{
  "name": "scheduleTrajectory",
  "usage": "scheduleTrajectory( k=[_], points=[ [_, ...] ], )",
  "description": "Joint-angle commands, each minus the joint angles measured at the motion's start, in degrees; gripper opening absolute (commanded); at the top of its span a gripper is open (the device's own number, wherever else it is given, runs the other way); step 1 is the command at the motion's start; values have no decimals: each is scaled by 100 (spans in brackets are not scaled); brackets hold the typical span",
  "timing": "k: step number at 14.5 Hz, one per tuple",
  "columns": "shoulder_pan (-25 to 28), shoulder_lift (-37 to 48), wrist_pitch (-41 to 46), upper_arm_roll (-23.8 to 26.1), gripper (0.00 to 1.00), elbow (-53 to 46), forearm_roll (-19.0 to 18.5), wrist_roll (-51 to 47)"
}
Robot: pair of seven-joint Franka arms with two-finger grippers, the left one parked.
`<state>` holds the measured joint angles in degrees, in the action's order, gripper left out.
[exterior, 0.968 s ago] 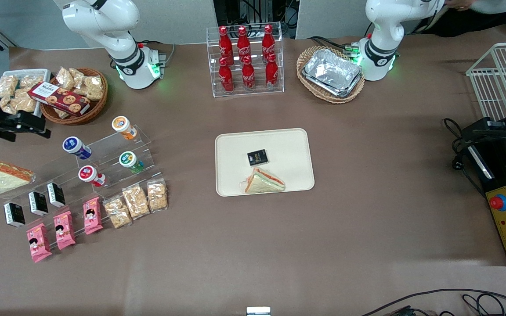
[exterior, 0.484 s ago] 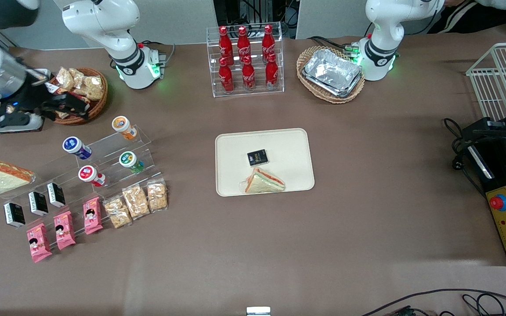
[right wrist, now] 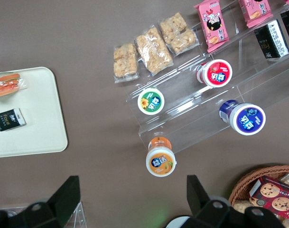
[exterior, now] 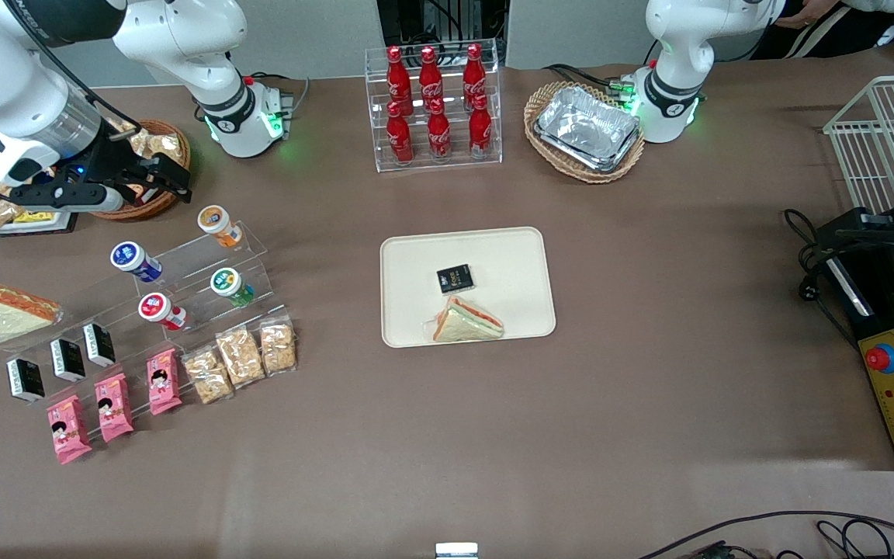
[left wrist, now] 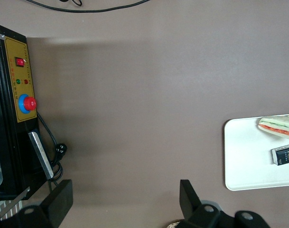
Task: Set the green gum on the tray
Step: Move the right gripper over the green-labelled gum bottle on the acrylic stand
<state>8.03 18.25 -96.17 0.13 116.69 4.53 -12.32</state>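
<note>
**Approach step: green gum not yet reached**

Working right arm's black two-finger gripper (exterior: 171, 177) up above the table, at the wicker basket of biscuits (exterior: 154, 196), farther from the front camera than the clear acrylic stepped stand (exterior: 206, 268). Fingers spread wide in the right wrist view, nothing between them.

Small cylindrical green gum bottle with white-rimmed green-label lid (exterior: 230, 284) standing on the stand's lower step, untouched. Same bottle in the wrist view (right wrist: 151, 100), with the red-lidded bottle (right wrist: 215, 73) beside it on that step. Orange-bodied bottle (exterior: 218, 223) on the upper step, between gripper and green gum; blue-lidded bottle (exterior: 133, 259) also on the upper step.

Large flat cream-beige tray with low rim (exterior: 521, 248) well apart from the stand, toward the table's middle; carrying a wrapped triangular sandwich (exterior: 466, 320) and a small black packet (exterior: 454, 279).

Judged: reach phase, grasp not begun. Next: travel past the orange bottle, toward the front camera, centre over the green lid, descend without clipping neighbours or the acrylic edge, close across the body. Bare tray area available for set-down.
</note>
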Motion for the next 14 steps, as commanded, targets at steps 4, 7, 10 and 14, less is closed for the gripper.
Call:
scheduleTrajectory(
  k=[4,7,10,14],
  points=[
    [-12,3,-551,4,100,485,39,-69],
    [-20,-76,-973,-4,100,784,30,-69],
    [-20,-269,-1351,-4,100,969,39,-60],
    [-20,-366,-1983,-4,100,1435,4,1]
  ],
)
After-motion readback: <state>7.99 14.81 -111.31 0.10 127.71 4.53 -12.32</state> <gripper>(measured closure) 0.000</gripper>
